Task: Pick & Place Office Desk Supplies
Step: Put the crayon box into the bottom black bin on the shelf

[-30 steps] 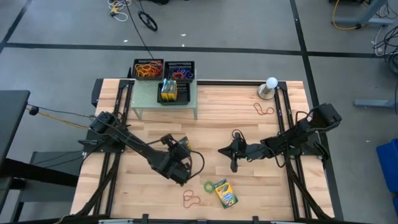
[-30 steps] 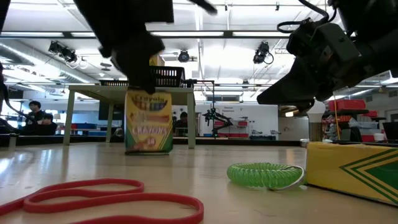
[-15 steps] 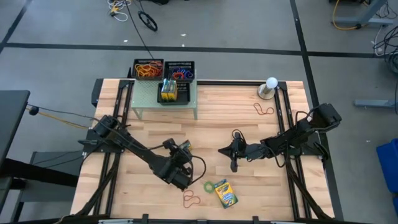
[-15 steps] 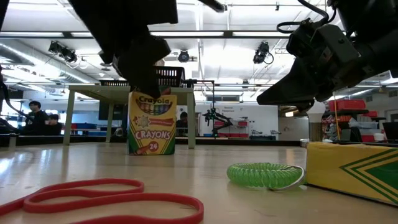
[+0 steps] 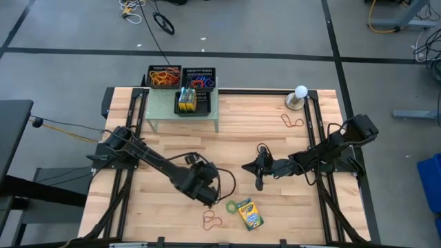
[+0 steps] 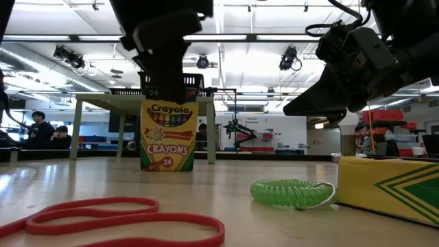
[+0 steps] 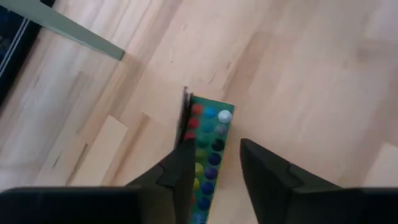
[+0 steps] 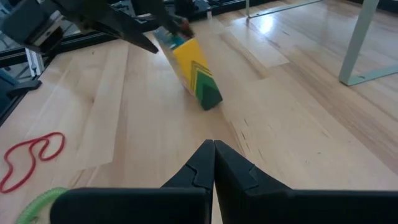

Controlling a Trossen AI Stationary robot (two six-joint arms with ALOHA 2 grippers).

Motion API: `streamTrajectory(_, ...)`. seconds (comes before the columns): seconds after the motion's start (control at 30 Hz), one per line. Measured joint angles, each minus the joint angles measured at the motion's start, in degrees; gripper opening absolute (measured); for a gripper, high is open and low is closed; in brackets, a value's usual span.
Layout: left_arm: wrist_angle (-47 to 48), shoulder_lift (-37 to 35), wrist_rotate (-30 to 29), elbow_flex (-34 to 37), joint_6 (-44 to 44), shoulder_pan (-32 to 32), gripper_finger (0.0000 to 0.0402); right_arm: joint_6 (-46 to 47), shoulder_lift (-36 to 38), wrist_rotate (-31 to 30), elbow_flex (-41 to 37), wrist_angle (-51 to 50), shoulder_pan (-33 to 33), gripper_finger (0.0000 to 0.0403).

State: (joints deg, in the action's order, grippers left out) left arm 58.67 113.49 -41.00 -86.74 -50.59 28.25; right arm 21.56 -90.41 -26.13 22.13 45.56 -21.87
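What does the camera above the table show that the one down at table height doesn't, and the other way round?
Only the high view shows the white ball on its stand and a second red band near the ball. Only the low view shows the printed front of the standing crayon box, set upright on the table under the left end effector, and people in the room behind. Both show the green coil, the flat-lying crayon box and the red rubber band.

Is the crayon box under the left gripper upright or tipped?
Upright: the crayon box stands on its end on the table, label level.
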Motion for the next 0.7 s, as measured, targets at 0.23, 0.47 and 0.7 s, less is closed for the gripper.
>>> streamTrajectory(0.23, 1.8, -0.02, 0.15, -0.02, 0.41, -1.03, 0.0183, -0.44, 0.0, -0.02, 0.0, 0.0, -0.02, 0.0011)
streamTrajectory(0.47, 1.82, -0.02, 0.92, -0.02, 0.7, -1.03, 0.0206, -0.86, 0.0, -0.02, 0.0, 0.02, -0.02, 0.0011)
streamTrajectory(0.7, 6.21, -0.15, 3.79, -3.96, 3.24, -0.92, 0.0227, -0.87, 0.0, -0.02, 0.0, 0.02, -0.02, 0.0011)
